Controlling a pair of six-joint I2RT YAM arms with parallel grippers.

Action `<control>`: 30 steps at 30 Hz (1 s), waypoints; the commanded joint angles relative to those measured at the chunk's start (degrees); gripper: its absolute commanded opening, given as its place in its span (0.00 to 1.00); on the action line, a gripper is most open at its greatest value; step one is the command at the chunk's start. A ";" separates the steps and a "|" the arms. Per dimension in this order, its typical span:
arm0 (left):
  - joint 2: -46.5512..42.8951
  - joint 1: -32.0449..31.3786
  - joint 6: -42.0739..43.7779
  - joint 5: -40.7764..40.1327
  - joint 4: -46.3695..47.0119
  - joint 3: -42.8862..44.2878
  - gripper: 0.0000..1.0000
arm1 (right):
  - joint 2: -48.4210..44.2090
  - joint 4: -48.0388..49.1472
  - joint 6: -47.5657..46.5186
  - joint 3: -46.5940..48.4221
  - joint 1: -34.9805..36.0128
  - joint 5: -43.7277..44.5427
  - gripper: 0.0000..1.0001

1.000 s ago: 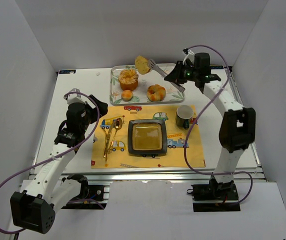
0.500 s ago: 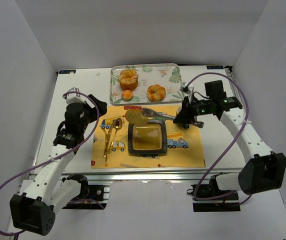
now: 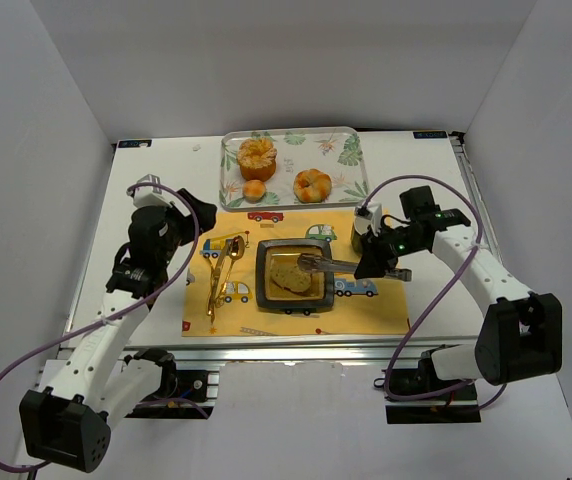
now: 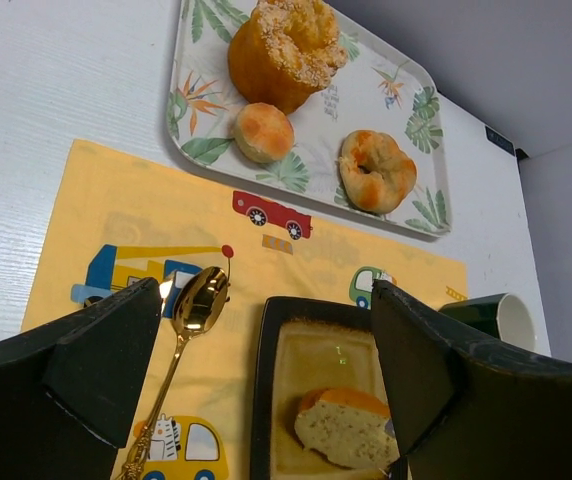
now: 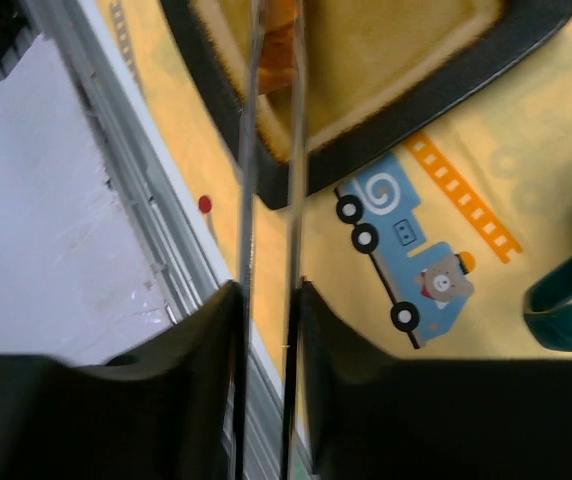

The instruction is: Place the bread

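The bread [image 3: 286, 274], a thin tan slice with a brown crust, lies on the black square plate [image 3: 260, 272] on the yellow placemat. It also shows in the left wrist view [image 4: 346, 430] on the plate [image 4: 263, 400]. My right gripper [image 3: 371, 262] is shut on metal tongs [image 3: 331, 264], whose tips reach over the plate to the bread. In the right wrist view the gripper [image 5: 266, 300] clamps the two tong arms [image 5: 249, 150], with an orange bit of bread [image 5: 278, 40] between them. My left gripper [image 3: 194, 213] is open and empty, left of the plate [image 4: 266, 290].
A leaf-print tray [image 3: 344, 140] at the back holds a thick orange bun [image 3: 256, 155], a small round roll [image 3: 254, 190] and a knotted roll [image 3: 312, 185]. A green mug [image 3: 363, 228] stands right of the plate. A gold spoon [image 3: 228, 250] lies on the placemat's left.
My right arm carried the bread in the tongs from above the tray, forward over the placemat, and down onto the black plate. The left arm has not moved.
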 commanded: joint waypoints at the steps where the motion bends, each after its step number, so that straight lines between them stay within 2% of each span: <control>1: -2.15 0.40 -0.77 0.84 1.19 -0.62 0.94 | -1.42 6.49 2.77 0.16 -0.09 1.79 0.38; 7: -3.38 0.40 -1.57 0.67 1.11 -1.06 0.94 | -1.78 8.88 4.09 1.48 -0.18 2.77 0.52; 12: -3.30 0.40 -1.39 1.11 0.84 -0.63 0.94 | -2.39 10.02 4.71 2.71 -0.27 2.94 0.53; 15: -2.94 0.40 -1.30 1.37 0.93 -0.36 0.94 | -4.14 12.83 5.67 3.59 -0.53 2.77 0.33; 16: -2.86 0.40 -1.30 1.54 1.19 -0.45 0.93 | -4.59 13.79 7.15 4.46 -0.70 3.03 0.15; 17: -2.77 0.31 -1.30 1.81 1.63 -0.54 0.90 | -4.94 15.11 8.56 4.90 -1.32 3.55 0.06; 18: -2.59 0.31 -1.39 2.50 1.98 -0.62 0.87 | -5.90 18.60 10.05 5.17 -2.10 4.08 0.00; 19: -2.24 0.40 -1.39 3.12 2.42 -0.71 0.81 | -6.60 20.90 13.81 5.08 -2.98 5.30 0.00; 20: -1.98 0.40 -1.48 3.74 3.12 -0.80 0.71 | -7.31 23.62 15.76 4.74 -5.34 6.36 0.00; 21: -1.80 0.40 -1.39 4.18 3.39 -0.80 0.34 | -8.88 26.52 17.78 4.04 -6.76 8.37 0.00; 22: -1.54 0.40 -1.39 4.62 3.39 -0.80 0.12 | -9.68 32.55 21.46 2.12 -8.16 12.48 0.00; 23: -1.19 0.40 -1.48 4.62 3.30 -0.80 0.00 | -10.47 36.00 23.23 0.62 -11.31 14.61 0.00; 24: -1.01 0.40 -1.30 4.80 3.30 -0.89 0.00 | -12.13 39.61 25.08 -1.31 -12.47 17.85 0.00; 25: -0.92 0.40 -1.21 4.80 3.48 -1.15 0.00 | -12.84 46.78 26.92 -3.59 -12.92 27.98 0.00; 27: -0.57 0.40 -1.21 4.80 3.92 -1.50 0.00 | -12.59 52.36 26.95 -10.10 -13.36 40.31 0.00; 28: -0.57 0.40 -1.21 4.80 3.92 -1.59 0.02 | -11.54 55.43 27.38 -11.86 -13.36 43.26 0.00; 29: -0.22 0.40 -1.30 4.80 4.09 -1.68 0.09 | -8.23 55.55 27.90 -13.88 -16.58 43.46 0.00; 30: 0.04 0.40 -1.39 4.80 4.18 -1.68 0.17 | -6.19 55.20 28.34 -14.25 -18.18 40.07 0.00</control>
